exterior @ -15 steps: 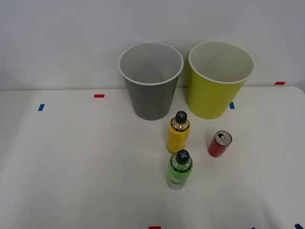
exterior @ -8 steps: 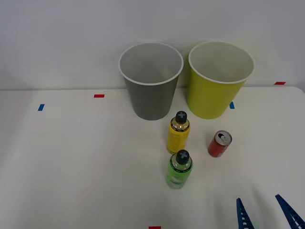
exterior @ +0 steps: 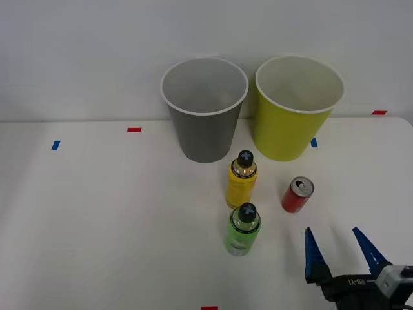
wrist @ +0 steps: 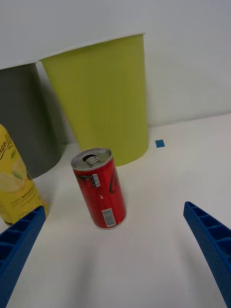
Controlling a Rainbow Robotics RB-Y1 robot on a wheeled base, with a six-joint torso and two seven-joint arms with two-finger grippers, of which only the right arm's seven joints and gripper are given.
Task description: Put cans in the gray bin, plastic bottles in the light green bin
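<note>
My right claw [exterior: 337, 244] hangs wide open, low over the desk [exterior: 97, 219], fingers apart and holding nothing. The red can [exterior: 297, 195] stands upright just ahead of it, in front of the light green bin [exterior: 295, 110]. Yellow bottle [exterior: 241, 179] beside the can, gray bin [exterior: 204, 111] behind it.

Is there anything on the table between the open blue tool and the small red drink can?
No. In both views only bare white table lies between the open blue ribbed tool and the small red drink can.
</note>
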